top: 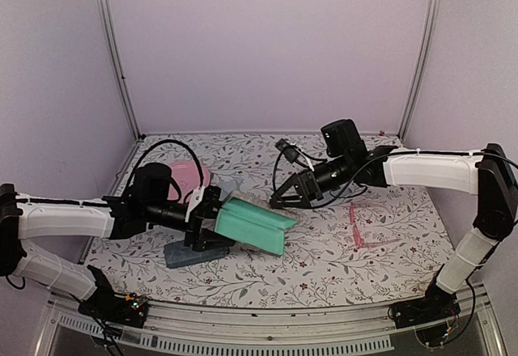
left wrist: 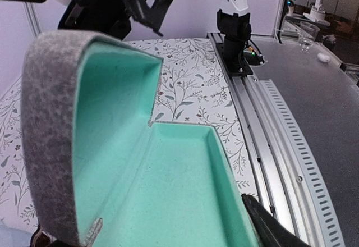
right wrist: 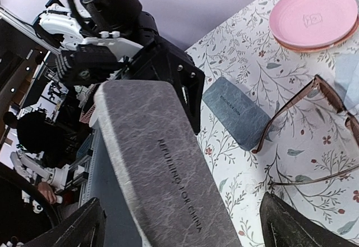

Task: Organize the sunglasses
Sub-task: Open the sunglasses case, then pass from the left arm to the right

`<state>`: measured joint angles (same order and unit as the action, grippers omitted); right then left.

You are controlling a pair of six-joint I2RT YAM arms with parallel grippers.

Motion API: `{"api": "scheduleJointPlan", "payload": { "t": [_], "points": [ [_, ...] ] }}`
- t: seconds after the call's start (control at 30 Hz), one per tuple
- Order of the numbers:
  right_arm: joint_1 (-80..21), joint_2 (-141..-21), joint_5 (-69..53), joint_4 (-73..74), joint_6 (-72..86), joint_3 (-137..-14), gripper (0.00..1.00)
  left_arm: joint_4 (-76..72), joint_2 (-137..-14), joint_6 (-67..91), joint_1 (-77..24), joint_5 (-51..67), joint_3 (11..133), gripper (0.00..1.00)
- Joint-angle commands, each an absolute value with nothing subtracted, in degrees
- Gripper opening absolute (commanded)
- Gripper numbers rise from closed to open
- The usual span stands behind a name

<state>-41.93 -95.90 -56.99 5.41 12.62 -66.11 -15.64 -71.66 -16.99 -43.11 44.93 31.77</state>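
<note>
My left gripper [top: 212, 220] is shut on an open grey-brown case [top: 252, 225] and holds it tilted above the table. Its teal lining [left wrist: 168, 185] fills the left wrist view and nothing lies inside. My right gripper [top: 282, 202] stands open at the case's far side. Its fingers [right wrist: 305, 227] straddle the grey lettered shell [right wrist: 168, 168] without touching it. The dark-framed sunglasses [right wrist: 286, 113] with reddish-brown lenses lie unfolded on the table beyond the case. The pink-framed sunglasses [top: 356, 228] lie on the table to the right.
A shut blue-grey case [top: 198, 252] lies under the held case, near the front left. A pink plate [top: 188, 180] sits at the back left with a pale blue cloth [top: 227, 186] beside it. The table's metal rail [left wrist: 280, 146] runs along the near edge.
</note>
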Motion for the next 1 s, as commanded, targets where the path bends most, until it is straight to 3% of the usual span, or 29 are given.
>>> {"api": "scheduleJointPlan", "payload": {
  "t": [0.0, 0.2, 0.63, 0.9, 0.97],
  "points": [
    [-41.9, -88.78, -51.14, 12.66, 3.49, -67.33, 0.99, -22.28, -70.65, -12.61, -43.45, 44.1, 31.22, 0.0],
    [-45.5, -85.49, -36.34, 20.7, -7.7, -67.33, 0.97, -24.23, -72.11, -8.87, -42.81, 45.32, 32.11, 0.0],
    [-50.31, -87.45, -25.46, 23.07, -13.63, -68.74, 0.5, -23.53, -76.56, -6.2, -42.78, 48.21, 35.66, 0.0],
    [-50.39, -86.14, -24.17, 22.76, -15.87, -67.65, 0.32, -23.37, -77.95, -6.05, -42.77, 48.58, 36.03, 0.0],
    [-50.36, -85.93, -23.89, 22.85, -15.91, -67.37, 0.28, -23.52, -78.44, -5.93, -42.74, 48.9, 36.04, 0.05]
  ]
}}
